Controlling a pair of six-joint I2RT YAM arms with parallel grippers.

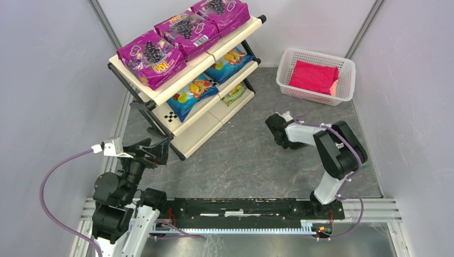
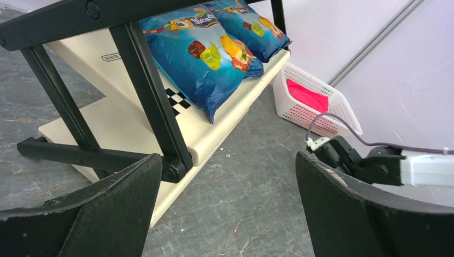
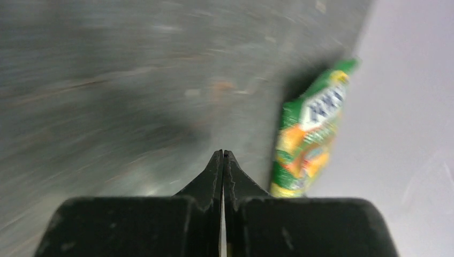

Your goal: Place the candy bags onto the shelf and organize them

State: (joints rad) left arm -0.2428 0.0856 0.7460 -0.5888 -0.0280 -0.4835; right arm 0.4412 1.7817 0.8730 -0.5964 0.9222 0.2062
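The shelf (image 1: 201, 131) stands at the back left. Three magenta candy bags (image 1: 151, 56) (image 1: 186, 29) (image 1: 220, 12) lie on its top tier. Two blue ones (image 1: 191, 95) (image 1: 230, 63) lie on the middle tier. A green-yellow one (image 1: 234, 94) lies on the bottom tier. My left gripper (image 1: 160, 151) is open and empty by the shelf's near corner; its wrist view (image 2: 227, 160) shows the blue bags (image 2: 209, 59). My right gripper (image 1: 274, 126) is shut and empty over the floor right of the shelf. Its blurred wrist view (image 3: 222, 152) shows another green bag (image 3: 310, 134) ahead on the right.
A white perforated basket (image 1: 316, 96) with a plain pink-red bundle (image 1: 315, 76) stands at the back right. It also shows in the left wrist view (image 2: 321, 120). The shelf's black frame leg (image 2: 150, 96) is close in front of my left gripper. Grey walls enclose the table.
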